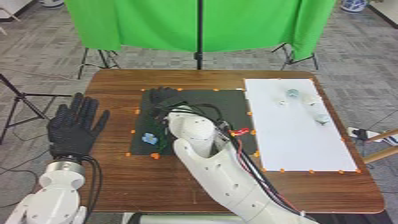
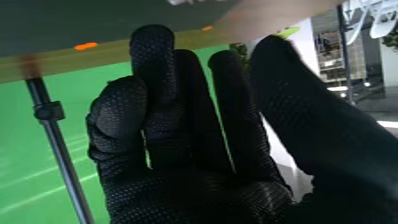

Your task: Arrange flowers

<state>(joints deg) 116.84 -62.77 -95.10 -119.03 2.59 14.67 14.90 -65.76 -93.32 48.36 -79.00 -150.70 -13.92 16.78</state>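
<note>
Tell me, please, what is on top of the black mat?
A blue flower lies near the left edge of the black mat. The right hand and right arm hide whatever is beneath them; whether the red piece beside the arm rests on the mat is unclear.

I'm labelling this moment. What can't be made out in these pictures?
- Head view: whatever lies beneath the right arm, hidden by it.
- Head view: what the pale things on the white board are; too small.
- Right wrist view: a yellow-green thing, partly behind the right hand.
- Same view: a whitish thing, cut off by the edge.
</note>
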